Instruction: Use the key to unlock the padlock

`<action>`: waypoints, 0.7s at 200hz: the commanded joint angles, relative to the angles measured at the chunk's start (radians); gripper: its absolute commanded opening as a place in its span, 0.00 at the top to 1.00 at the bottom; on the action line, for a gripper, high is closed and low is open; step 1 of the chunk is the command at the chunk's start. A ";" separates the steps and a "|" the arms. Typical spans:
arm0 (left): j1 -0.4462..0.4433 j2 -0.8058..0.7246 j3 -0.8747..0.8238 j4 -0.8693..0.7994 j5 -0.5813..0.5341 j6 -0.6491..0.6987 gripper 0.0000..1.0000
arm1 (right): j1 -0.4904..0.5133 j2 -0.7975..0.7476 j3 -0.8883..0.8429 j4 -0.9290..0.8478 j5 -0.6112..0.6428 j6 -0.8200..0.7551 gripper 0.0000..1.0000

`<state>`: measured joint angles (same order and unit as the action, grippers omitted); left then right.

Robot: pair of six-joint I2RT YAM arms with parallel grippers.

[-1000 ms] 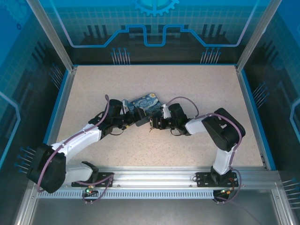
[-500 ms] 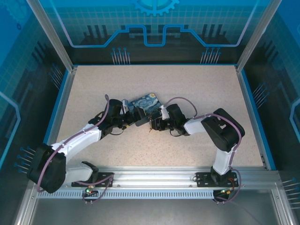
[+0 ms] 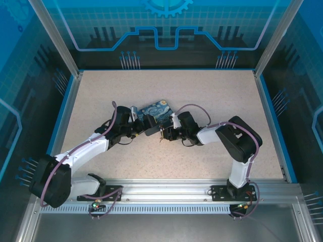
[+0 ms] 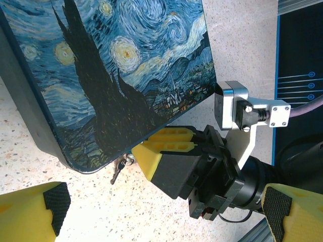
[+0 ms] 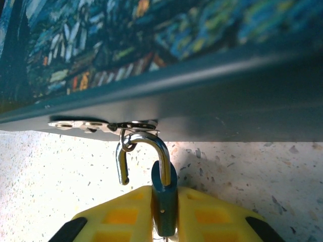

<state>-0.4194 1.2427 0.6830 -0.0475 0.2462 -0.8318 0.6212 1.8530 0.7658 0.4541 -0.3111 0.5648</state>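
On the counter [image 3: 212, 96]: a flat box [image 4: 126, 60] with a starry-night print lies near the middle, and the two arms meet at its near edge.
Padlock [image 5: 164, 199]: small, with a dark teal body. It hangs at the dark side wall of the box, just above the counter.
Shackle [image 5: 146, 138]: silver, and it passes through the ring of the metal hasp [image 5: 101, 124] on that wall.
Right tool [image 4: 145, 154]: its two yellow fingers [image 5: 217, 214] are closed against the padlock body, one at each side. It has hold of the padlock and of nothing else.
Left tool [image 3: 146, 126]: opened wide and empty. In its own camera the fingers stand far apart at the two lower corners. It is close beside the box, but I cannot tell whether it touches it.
Key: I cannot make it out with certainty. If it sits in the bottom of the body, the yellow fingers hide it.
Done, as I judge: one leg of the shackle ends free in the air, beside the body and not inside it. So the lock seems to be released already.
Left, as I judge: the shackle is not yet unhooked from the hasp ring. The free leg must be slid out of the ring, if the task asks so much.
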 commanded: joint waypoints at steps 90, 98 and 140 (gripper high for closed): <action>0.012 0.017 0.123 -0.287 -0.404 0.127 0.01 | 0.014 -0.015 -0.029 -0.009 0.030 0.063 1.00; 0.013 0.033 0.131 -0.296 -0.426 0.135 0.01 | 0.014 -0.016 -0.030 -0.011 0.036 0.074 1.00; 0.010 0.122 0.169 -0.315 -0.527 0.167 0.01 | 0.015 -0.020 -0.038 -0.013 0.056 0.134 1.00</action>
<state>-0.4152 1.3170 0.8135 -0.3134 -0.1776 -0.7124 0.6239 1.8458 0.7517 0.4732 -0.2878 0.6353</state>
